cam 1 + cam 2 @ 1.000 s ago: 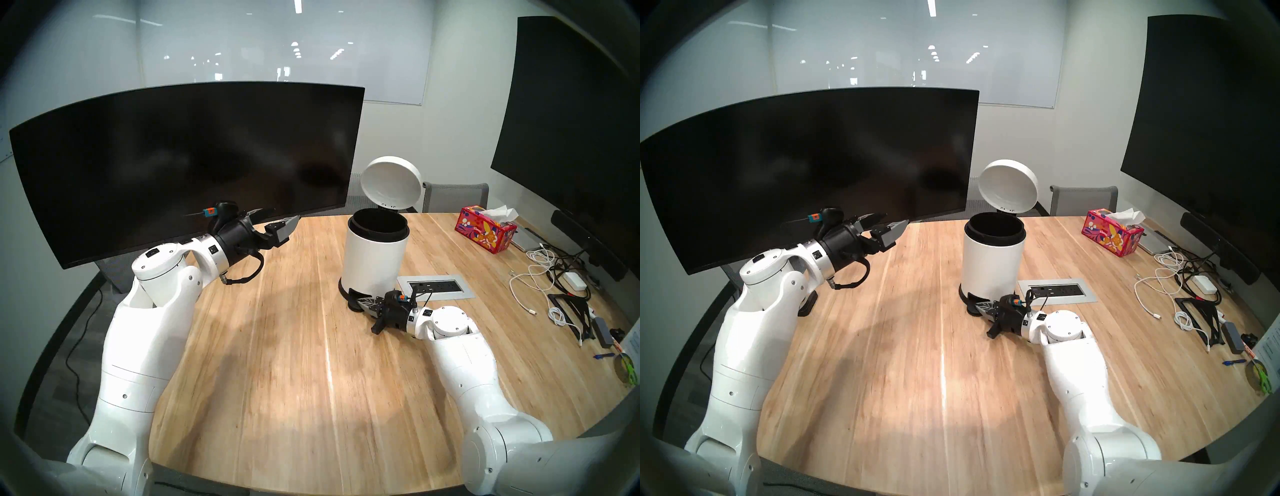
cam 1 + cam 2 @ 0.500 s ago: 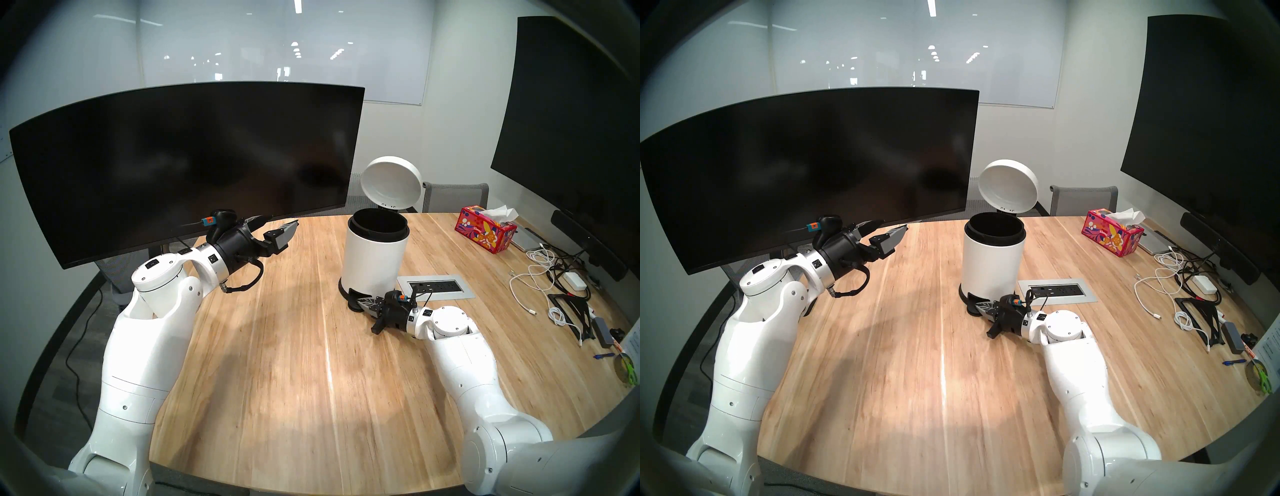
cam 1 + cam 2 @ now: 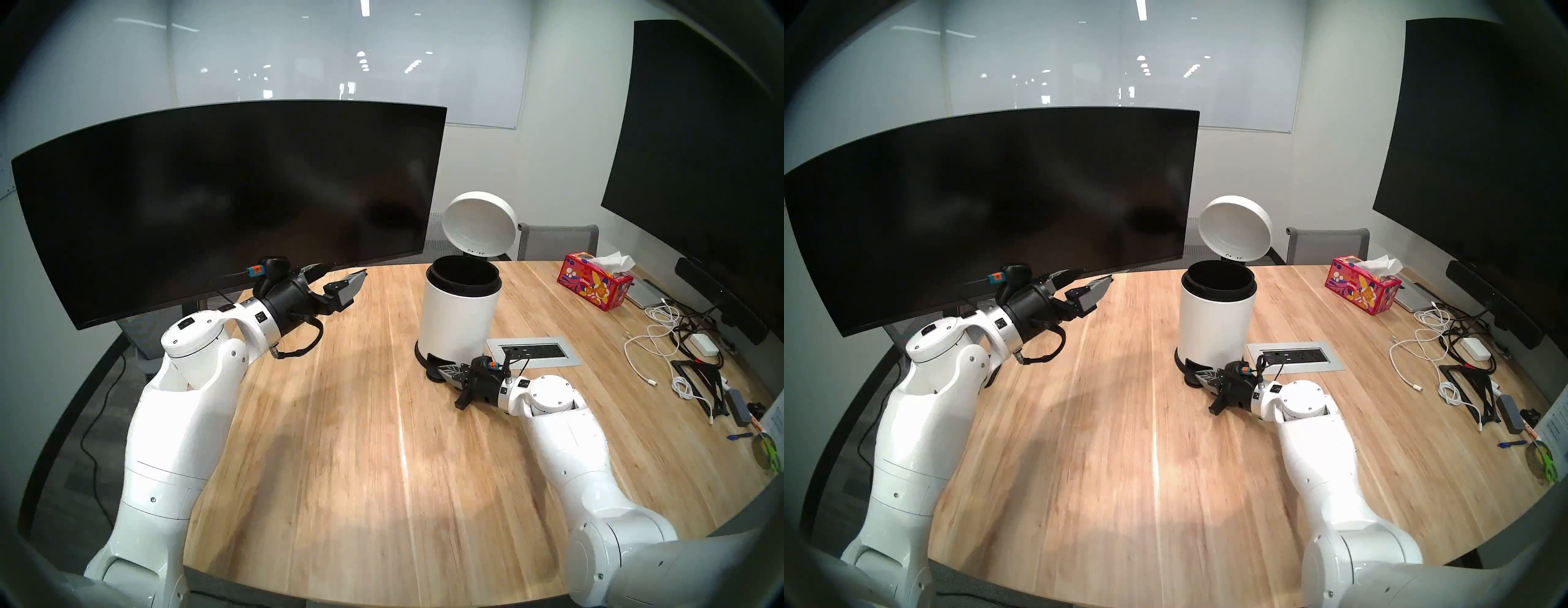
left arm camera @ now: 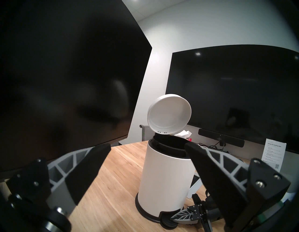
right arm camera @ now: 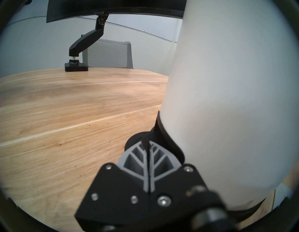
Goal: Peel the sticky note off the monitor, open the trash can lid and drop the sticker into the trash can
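Sticky note: not visible in any view; none on monitor (image 3: pixel 229 204) screen, none on table (image 3: pixel 360 446), none between the fingers. Prob. already down in the bin, but inner bucket too dark to tell.
Handling (judgement): thin paper, v. light, floppy, tacky strip on one edge; may cling to a pad. Best pinched at a free corner, peeled slowly.
Trash can (image 3: pixel 460 314): white pedal bin, 1 o'clock of table centre, upright.
Lid (image 3: pixel 479 223): swung up at bin's 12 o'clock, mouth wide open.
R gripper (image 3: pixel 445 371): jaws pressed together, empty, tips bearing down on pedal (image 5: pixel 137 142) at bin's 6 o'clock.
L gripper (image 3: pixel 337 278): jaws spread wide, nothing between; at 9 o'clock of bin, well apart, just under monitor's lower edge.
Next (judgement): if drop done, ease off pedal so lid shuts.
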### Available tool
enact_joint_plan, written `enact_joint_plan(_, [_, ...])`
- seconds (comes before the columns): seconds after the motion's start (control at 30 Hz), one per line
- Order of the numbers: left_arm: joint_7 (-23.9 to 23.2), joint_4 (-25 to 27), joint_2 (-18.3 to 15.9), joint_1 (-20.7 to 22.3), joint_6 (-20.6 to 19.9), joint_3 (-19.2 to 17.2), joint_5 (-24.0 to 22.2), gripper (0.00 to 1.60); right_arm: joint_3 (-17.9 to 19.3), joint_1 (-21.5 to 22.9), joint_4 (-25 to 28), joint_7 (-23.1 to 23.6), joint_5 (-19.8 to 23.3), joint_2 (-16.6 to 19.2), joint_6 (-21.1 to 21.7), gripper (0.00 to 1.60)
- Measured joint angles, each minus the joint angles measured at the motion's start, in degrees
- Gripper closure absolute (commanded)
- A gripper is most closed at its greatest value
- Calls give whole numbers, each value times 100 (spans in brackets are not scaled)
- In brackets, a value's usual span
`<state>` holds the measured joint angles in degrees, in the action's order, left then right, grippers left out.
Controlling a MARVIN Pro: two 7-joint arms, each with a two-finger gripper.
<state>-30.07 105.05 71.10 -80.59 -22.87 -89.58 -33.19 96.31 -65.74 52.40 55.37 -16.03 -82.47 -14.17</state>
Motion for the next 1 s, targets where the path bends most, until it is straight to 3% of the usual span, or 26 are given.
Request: enact_joint_plan(1.0, [-27,1,22,1,1,-16,8,0,286,-392,696,455,169,38,413,160])
